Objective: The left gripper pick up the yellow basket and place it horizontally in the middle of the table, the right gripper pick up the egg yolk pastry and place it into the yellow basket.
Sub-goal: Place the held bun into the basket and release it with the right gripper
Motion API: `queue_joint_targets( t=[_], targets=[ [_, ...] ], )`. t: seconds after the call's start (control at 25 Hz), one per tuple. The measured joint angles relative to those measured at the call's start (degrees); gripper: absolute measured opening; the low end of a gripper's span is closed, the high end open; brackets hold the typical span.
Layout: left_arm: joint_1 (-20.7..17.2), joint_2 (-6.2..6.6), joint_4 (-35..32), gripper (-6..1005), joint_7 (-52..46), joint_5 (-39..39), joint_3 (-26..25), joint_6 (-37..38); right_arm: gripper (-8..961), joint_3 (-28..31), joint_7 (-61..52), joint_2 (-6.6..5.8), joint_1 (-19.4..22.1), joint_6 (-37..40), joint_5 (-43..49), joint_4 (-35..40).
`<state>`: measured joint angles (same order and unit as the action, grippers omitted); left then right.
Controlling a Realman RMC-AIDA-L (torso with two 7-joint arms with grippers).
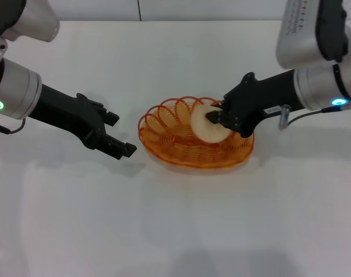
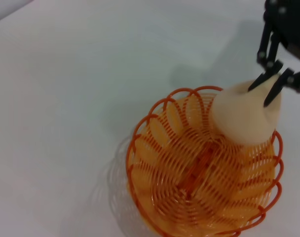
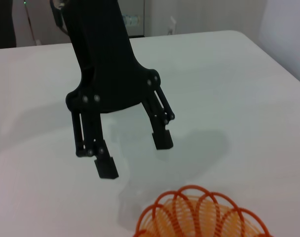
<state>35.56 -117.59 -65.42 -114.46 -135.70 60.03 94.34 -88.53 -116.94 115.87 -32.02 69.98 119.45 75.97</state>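
The yellow basket (image 1: pixel 175 147) lies flat on the white table (image 1: pixel 181 231) near its middle. The egg yolk pastry (image 1: pixel 202 128), a pale cream round, stands tilted on edge over the basket's right half. My right gripper (image 1: pixel 213 117) is shut on it from the right. The left wrist view shows the basket (image 2: pixel 189 182), the pastry (image 2: pixel 241 118) above its rim and the right gripper (image 2: pixel 267 91) pinching it. My left gripper (image 1: pixel 122 135) hovers open just left of the basket, holding nothing. In the right wrist view the left gripper (image 3: pixel 135 154) stands open beyond the basket's rim (image 3: pixel 199 210).
The white tabletop stretches bare around the basket. A grey cable (image 1: pixel 305 117) hangs off the right arm beside the basket. The table's far edge meets a wall at the back.
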Motion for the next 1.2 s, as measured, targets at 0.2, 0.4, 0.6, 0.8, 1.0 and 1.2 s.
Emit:
queue_joint_targets(
  t=[0.2, 0.4, 0.6, 0.8, 1.0, 1.2],
  targets=[
    [0.0, 0.0, 0.0, 888, 0.1, 0.0, 0.0, -0.1, 41, -1.7, -0.2, 0.0, -1.5, -2.5, -1.1, -2.2],
    [0.0, 0.0, 0.0, 888, 0.1, 0.1, 0.0, -0.2, 49, -1.8, -0.3, -0.02, -2.1, -2.2, -1.7, -3.1],
    [0.0, -0.01, 0.1, 888, 0.1, 0.3, -0.2, -0.3, 95, -2.0, -0.3, -0.03, -1.9, -1.8, -2.2, -3.0],
    [-0.1, -0.06, 0.1, 888, 0.6, 0.7, -1.3, -0.2, 141, -2.1, -0.5, -0.11, -1.7, -1.6, -2.7, -2.7],
    [-0.2, -0.13, 0.1, 888, 0.7, 0.7, -1.5, -0.2, 357, -1.8, -0.5, -0.22, -0.7, -1.6, -2.8, -2.2],
    [-0.2, -0.24, 0.1, 888, 0.7, 0.8, -1.5, -0.1, 520, -1.7, -0.5, -0.36, 0.6, -1.6, -3.1, -1.1]
  ],
)
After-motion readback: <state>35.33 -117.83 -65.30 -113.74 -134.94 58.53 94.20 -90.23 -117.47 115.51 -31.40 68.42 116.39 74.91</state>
